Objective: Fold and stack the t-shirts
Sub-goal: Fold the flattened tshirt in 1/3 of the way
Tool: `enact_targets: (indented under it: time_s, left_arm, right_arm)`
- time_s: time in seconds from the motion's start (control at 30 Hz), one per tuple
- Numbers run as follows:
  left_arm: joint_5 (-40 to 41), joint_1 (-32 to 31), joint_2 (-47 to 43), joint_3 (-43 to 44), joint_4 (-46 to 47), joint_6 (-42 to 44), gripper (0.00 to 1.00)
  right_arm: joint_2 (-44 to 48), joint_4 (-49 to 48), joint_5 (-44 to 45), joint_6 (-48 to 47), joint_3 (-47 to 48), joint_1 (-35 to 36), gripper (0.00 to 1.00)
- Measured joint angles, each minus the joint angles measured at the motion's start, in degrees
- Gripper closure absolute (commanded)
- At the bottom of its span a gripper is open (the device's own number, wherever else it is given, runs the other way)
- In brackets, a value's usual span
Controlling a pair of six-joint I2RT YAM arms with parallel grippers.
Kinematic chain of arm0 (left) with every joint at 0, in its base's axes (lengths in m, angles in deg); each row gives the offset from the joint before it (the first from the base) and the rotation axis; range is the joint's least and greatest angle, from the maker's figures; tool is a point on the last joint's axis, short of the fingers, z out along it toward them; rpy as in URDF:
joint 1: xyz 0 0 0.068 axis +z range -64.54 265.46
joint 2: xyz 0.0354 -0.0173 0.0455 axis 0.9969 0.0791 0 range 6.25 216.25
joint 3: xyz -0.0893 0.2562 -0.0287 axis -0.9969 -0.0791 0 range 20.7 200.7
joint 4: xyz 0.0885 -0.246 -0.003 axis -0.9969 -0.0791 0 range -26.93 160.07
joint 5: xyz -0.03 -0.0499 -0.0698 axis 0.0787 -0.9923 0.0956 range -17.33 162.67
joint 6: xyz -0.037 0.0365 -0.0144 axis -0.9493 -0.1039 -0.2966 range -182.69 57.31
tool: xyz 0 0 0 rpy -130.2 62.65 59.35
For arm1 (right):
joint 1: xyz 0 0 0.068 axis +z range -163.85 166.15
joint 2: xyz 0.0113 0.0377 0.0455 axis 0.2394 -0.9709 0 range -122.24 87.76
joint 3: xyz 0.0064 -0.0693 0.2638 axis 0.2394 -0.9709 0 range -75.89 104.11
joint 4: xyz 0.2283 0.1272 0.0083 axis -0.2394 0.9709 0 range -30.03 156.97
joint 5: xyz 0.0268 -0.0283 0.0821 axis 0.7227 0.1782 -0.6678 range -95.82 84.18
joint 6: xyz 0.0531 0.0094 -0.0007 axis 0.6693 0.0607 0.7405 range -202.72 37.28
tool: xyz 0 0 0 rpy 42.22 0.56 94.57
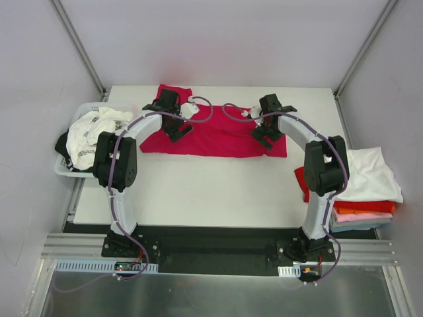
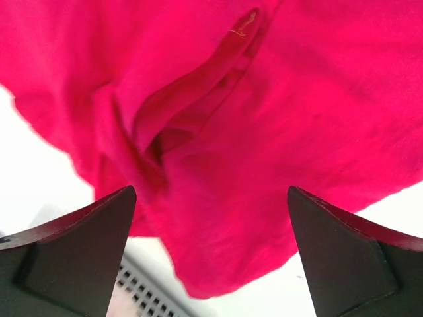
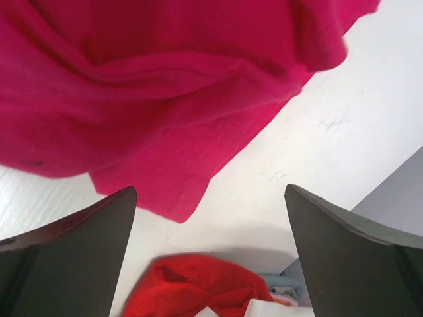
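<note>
We see the crimson t-shirt lying spread on the far half of the white table, between the two arms. It is a plain magenta-red cloth, soft and matte, folded to a long flat band, and one sleeve sticks out at the far left corner. In the left wrist view the cloth makes a deep fold with a seam along it, and its edge is rounded and loose. The left gripper hovers over the shirt's left end with its dark pointed fingers wide apart and nothing between them. The right gripper is over the right end, also spread wide and holding nothing. At the right side, by the table's edge, sits a stack of folded t-shirts: white on top, then red, orange and pink layers. At the left a white plastic basket holds a crumpled white printed t-shirt.
</note>
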Motion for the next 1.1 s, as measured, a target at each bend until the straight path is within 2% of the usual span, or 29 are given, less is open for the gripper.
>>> enact_targets:
  time_s: [0.03,0.5,1.1]
  left_arm:
    - [-0.50,0.28,0.94,0.55,-0.55,-0.48,0.01]
    - [-4.76,3.34,6.51,4.96,-7.93,-4.02,0.01]
    - [-6.25,4.09,6.80,4.96,-14.21,-5.22,0.01]
  right_arm:
    - [-0.35,-0.35,-0.13,0.04,0.68,-0.04,0.03]
    - [-7.74,0.79,-6.45,1.92,7.10,-1.53,0.04]
    - [-8.02,9.40,-17.57,3.80,7.74,-2.49,0.03]
